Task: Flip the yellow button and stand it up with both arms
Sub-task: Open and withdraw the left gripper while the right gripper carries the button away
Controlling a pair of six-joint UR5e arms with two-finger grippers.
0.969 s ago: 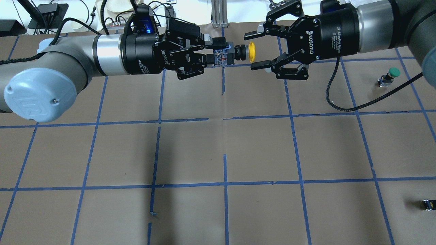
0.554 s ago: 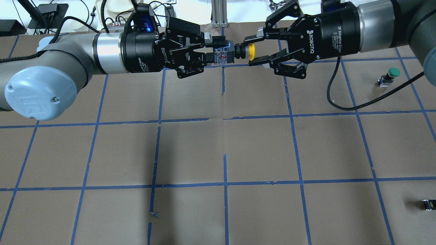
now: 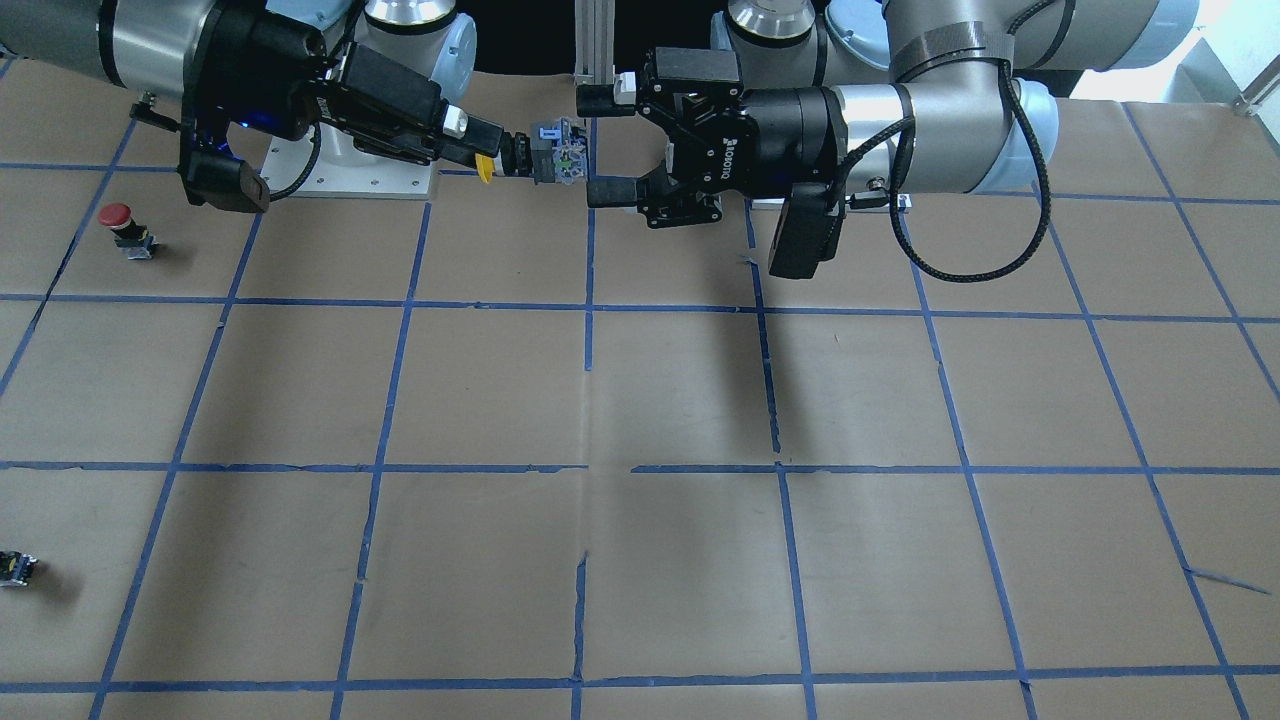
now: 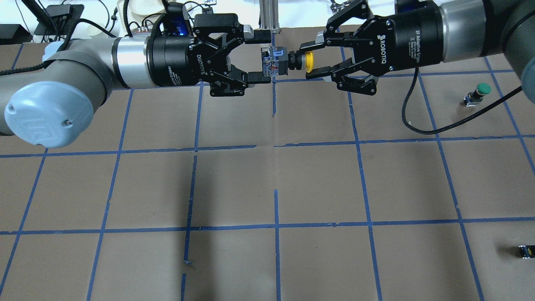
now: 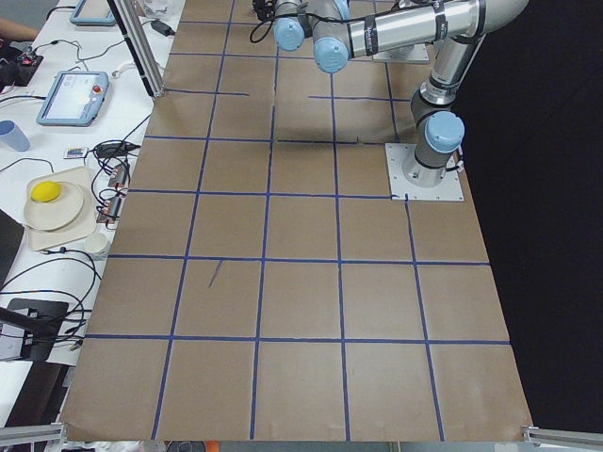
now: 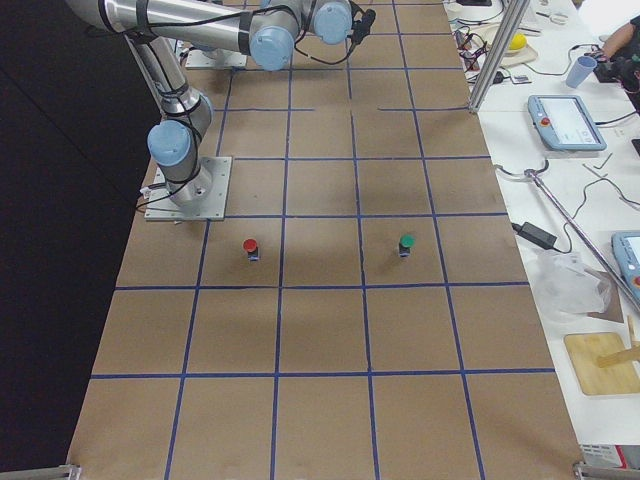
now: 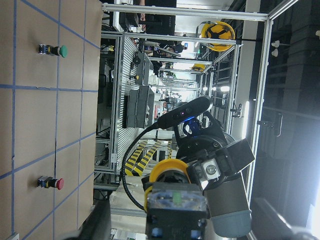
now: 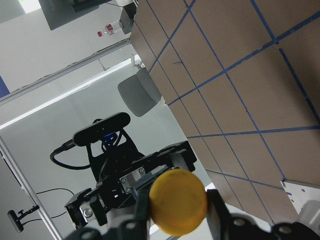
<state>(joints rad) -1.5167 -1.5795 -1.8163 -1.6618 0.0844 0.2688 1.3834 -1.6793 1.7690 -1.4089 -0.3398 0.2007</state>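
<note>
The yellow button (image 4: pixel 309 61) lies level in the air over the table's far middle, with its grey-black base (image 4: pixel 273 62) pointing at my left gripper. My right gripper (image 4: pixel 306 59) is shut on the yellow cap and black neck. My left gripper (image 4: pixel 265 58) is open, its fingers standing either side of the base without touching it. In the front-facing view the button (image 3: pixel 545 152) hangs between the right gripper (image 3: pixel 490 150) and the open left gripper (image 3: pixel 592 145). The left wrist view shows the base end-on (image 7: pixel 175 210). The right wrist view shows the cap (image 8: pixel 177 202).
A green-capped button (image 4: pixel 480 93) stands at the right of the table. A red-capped button (image 3: pixel 122 225) stands near the right arm's base. That button's dark base with a yellow mark (image 4: pixel 524 251) stands near the front right. A black cable (image 4: pixel 418 125) hangs from the right wrist.
My right gripper closed on the yellow cap. My left gripper then opened and let go of the button's base. The button stays level, now held by the right gripper alone.
</note>
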